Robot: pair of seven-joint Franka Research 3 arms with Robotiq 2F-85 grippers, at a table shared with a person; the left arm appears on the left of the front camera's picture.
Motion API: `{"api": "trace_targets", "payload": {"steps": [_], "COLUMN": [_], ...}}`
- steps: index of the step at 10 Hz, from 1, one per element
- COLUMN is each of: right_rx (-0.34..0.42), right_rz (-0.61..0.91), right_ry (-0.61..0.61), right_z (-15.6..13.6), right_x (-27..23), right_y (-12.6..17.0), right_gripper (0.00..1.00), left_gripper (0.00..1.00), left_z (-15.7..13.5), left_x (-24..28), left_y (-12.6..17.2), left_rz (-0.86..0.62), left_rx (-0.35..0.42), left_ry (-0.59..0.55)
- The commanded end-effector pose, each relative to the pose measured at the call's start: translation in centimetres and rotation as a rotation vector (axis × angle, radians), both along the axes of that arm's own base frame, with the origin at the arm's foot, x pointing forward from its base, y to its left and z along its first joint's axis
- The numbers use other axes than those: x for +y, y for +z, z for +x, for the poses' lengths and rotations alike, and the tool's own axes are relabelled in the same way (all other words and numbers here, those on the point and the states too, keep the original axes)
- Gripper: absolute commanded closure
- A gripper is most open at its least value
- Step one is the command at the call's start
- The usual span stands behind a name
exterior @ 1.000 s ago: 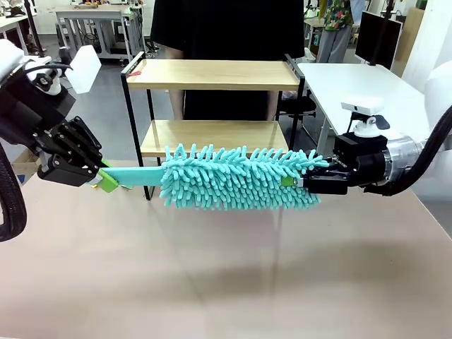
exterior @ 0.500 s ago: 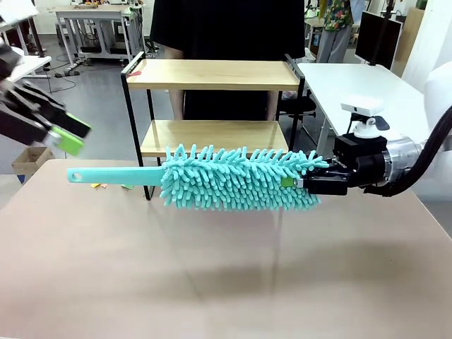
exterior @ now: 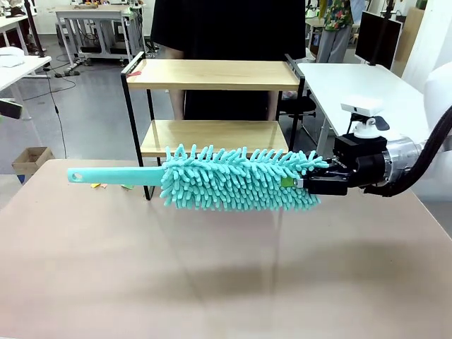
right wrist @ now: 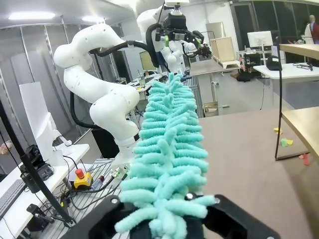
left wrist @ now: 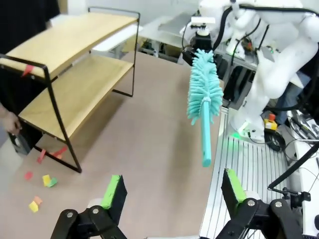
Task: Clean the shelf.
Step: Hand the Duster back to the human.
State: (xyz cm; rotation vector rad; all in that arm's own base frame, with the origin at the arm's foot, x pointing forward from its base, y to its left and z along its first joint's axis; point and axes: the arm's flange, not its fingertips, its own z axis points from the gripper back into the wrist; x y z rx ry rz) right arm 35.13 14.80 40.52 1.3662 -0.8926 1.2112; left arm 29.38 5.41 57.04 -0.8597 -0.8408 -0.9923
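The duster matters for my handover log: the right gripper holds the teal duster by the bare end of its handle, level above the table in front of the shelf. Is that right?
Not quite. The front view shows the right gripper shut on the fluffy head end of the teal duster; the bare handle end points away, free. The rest stands: it is level above the table, in front of the shelf.

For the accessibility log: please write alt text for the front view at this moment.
The right gripper holds a teal duster level above the beige table, gripping its fluffy end, handle pointing left. Behind it stands the shelf, with a person in black beyond it.
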Motion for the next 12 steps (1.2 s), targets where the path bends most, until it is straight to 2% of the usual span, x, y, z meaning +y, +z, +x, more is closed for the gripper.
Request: {"api": "trace_targets", "payload": {"steps": [1,2,4,7,9,12], "right_rx": [0.004,0.000,-0.073,-0.216,-0.235,-0.194], "right_rz": [-0.002,0.000,0.035,0.116,0.169,0.218], "right_ry": [0.001,0.000,-0.084,-0.301,-0.583,-0.956], "right_z": [0.0,0.0,-0.7,-1.9,-2.1,-1.9], "right_x": [0.1,0.0,-1.5,-4.3,-8.5,-15.7], "right_y": [0.3,0.0,4.5,12.0,16.5,19.1], "right_gripper": [1.00,0.84,0.84,0.84,0.84,0.84], "left_gripper": [0.00,0.00,0.00,0.00,0.00,0.00], "left_z": [0.6,0.0,0.0,0.0,0.0,0.0], "left_x": [-0.7,0.0,0.0,0.0,0.0,0.0], "left_y": [0.0,0.0,0.0,0.0,0.0,0.0], "left_rz": [-0.043,0.000,0.000,0.000,0.000,0.000], "left_rx": [-0.057,0.000,0.000,0.000,0.000,0.000], "left_ry": [-0.033,0.000,0.000,0.000,0.000,0.000]}}
